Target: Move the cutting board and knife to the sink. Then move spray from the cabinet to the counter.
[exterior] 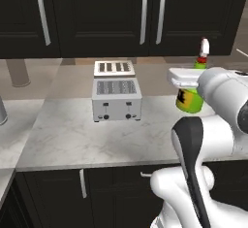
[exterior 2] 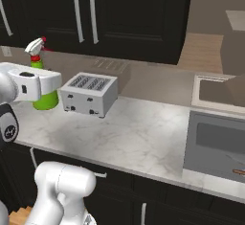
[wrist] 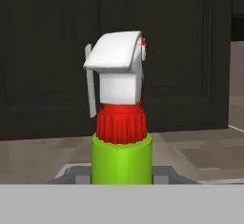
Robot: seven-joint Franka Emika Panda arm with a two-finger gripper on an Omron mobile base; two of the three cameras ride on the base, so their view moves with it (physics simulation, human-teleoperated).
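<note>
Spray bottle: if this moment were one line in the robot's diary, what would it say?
gripper: shut on spray | spray: upright, above counter | right of toaster | cabinet: doors closed

The setting was a kitchen: veined white marble counter [exterior 2: 139, 133], near-black panelled cabinets [exterior: 101, 13], silver four-slot toaster [exterior: 116, 99], grey metal sink [exterior 2: 215, 142].

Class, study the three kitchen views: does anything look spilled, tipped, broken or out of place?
Nothing stands out. The spray is upright, the pincer around its body, over the counter. The toaster sits square on the counter, no spills show, and the cabinet doors are shut. A brown strip shows in the sink.
</note>
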